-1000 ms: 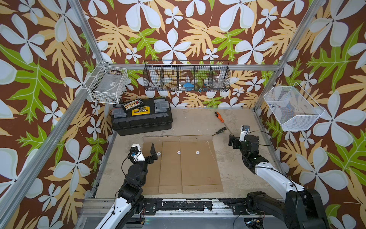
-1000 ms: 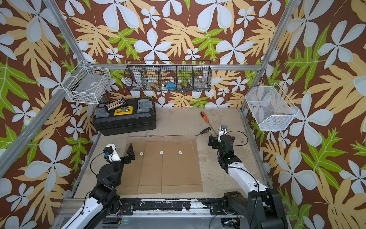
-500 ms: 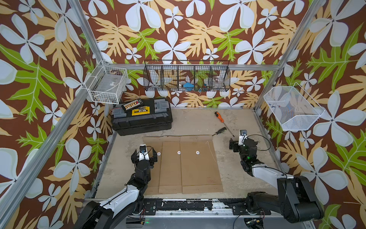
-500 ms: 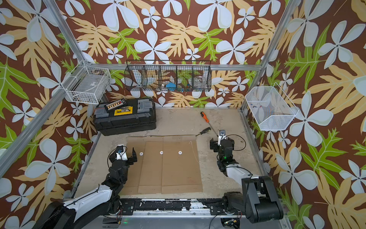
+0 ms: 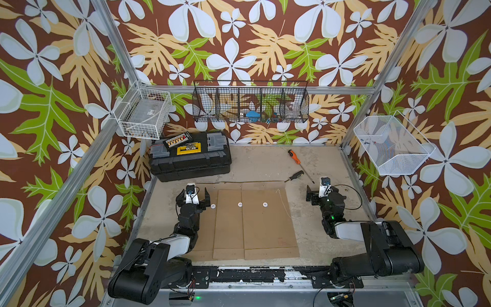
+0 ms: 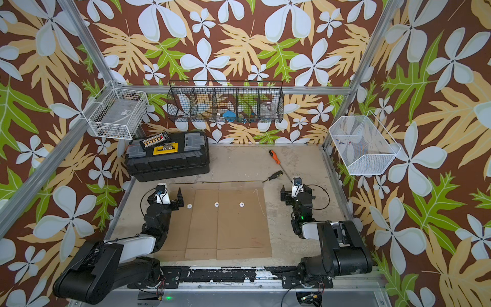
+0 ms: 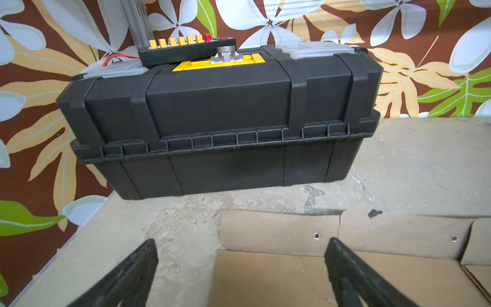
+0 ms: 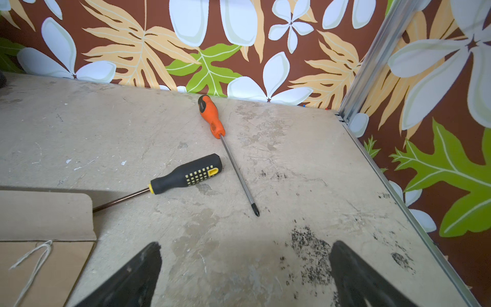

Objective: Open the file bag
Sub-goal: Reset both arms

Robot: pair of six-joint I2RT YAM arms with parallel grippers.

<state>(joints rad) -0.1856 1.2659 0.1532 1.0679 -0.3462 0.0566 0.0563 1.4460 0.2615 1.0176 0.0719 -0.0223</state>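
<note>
We judged the bag (image 5: pixel 268 226) opened: flap (image 8: pixel 45 215) laid back, string (image 8: pixel 47 243) loose; left hand (image 7: pixel 241 247) and right hand (image 8: pixel 245 245) gaped empty, nothing left.

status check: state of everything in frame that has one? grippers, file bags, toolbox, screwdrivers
left gripper: open, empty
right gripper: open, empty
right file bag: flap laid back flat; string unwound, lying loose
middle file bag: flap laid back flat
left file bag: flap laid back flat
toolbox: lid shut
orange screwdriver: lying flat, untouched
black screwdriver: lying flat, untouched
</note>
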